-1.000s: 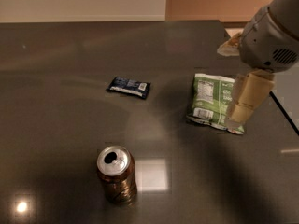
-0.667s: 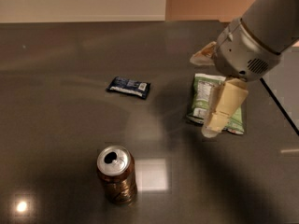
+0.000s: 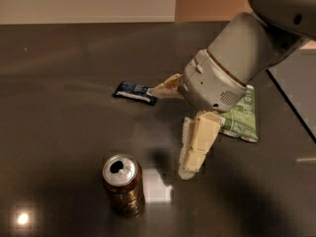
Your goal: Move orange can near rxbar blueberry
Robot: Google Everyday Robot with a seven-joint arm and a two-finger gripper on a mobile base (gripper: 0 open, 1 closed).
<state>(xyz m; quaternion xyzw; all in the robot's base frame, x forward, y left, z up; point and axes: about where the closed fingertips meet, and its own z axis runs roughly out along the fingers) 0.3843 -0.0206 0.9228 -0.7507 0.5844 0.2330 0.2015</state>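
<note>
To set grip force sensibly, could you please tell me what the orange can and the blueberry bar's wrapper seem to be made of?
The orange can looks like thin glossy metal: silvery top, pull tab. The rxbar blueberry wrapper is probably plastic film, dark blue, lying flat. The hand is open, to the right of them.

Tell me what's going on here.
A robot arm is set to move the can next to the bar. Its gripper hangs over the dark table, to the right of the can, with its fingers spread open and holding nothing. The can stands upright at the front, untouched and well apart from the bar, which lies flat farther back. A green bag lies to the right, partly hidden by the arm.
</note>
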